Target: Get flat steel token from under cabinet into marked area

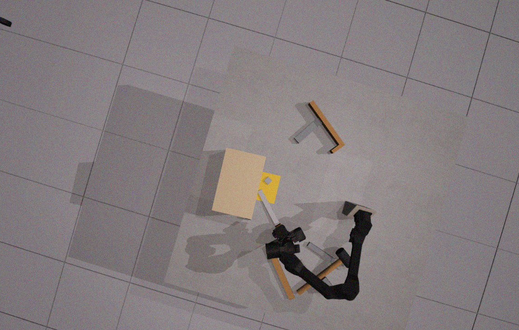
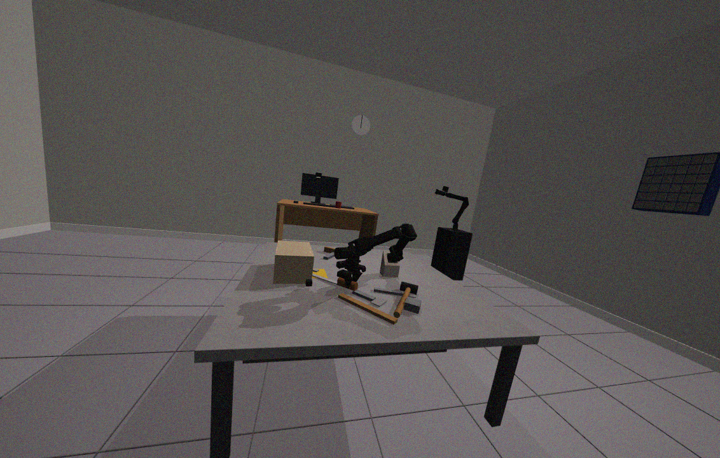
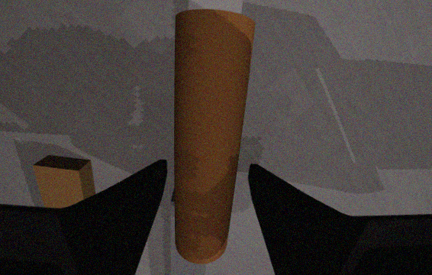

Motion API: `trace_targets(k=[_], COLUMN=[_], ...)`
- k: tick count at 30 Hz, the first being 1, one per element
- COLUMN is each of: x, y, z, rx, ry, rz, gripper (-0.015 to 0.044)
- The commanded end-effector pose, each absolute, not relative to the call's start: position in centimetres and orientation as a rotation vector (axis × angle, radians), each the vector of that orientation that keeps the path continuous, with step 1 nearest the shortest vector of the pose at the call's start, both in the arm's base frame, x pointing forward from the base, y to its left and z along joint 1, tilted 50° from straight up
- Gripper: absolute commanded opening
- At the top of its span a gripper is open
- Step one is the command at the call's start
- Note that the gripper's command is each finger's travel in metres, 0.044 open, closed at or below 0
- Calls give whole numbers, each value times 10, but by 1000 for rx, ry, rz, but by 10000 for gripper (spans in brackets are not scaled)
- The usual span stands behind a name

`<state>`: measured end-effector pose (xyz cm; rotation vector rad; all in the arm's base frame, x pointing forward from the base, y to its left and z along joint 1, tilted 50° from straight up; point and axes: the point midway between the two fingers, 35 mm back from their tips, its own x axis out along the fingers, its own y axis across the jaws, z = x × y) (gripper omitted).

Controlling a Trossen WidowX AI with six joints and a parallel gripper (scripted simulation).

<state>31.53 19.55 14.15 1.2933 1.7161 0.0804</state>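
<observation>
The steel token (image 1: 267, 180) shows as a small grey square on the yellow marked area (image 1: 270, 196) (image 2: 322, 273), in front of the cabinet (image 1: 239, 183) (image 2: 293, 266). A gap shows between it and the tool. The tool's pale flat blade (image 1: 268, 208) reaches over the area's near corner to the cabinet's front edge; whether its tip passes under is unclear. Its round orange-brown handle (image 3: 212, 114) lies between my gripper's fingers. My gripper (image 1: 279, 229) (image 3: 208, 168) is open, with a gap on both sides of the handle in the wrist view.
A mallet (image 1: 322, 274) (image 2: 403, 301) and a wooden bar (image 1: 283, 278) (image 2: 367, 308) lie near the arm, with grey metal pieces beside them. Another wood-and-grey tool (image 1: 327, 125) lies beyond the marked area. A small black block (image 2: 308, 282) is at the cabinet's near corner.
</observation>
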Motion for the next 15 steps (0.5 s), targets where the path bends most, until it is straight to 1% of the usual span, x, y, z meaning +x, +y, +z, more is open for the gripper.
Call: trace_targets(k=[1,15], x=[316,313], y=[193,198], z=[144,145], rx=[1285,1284], ry=[1706,1706], rz=[67,67], gripper=[270,270])
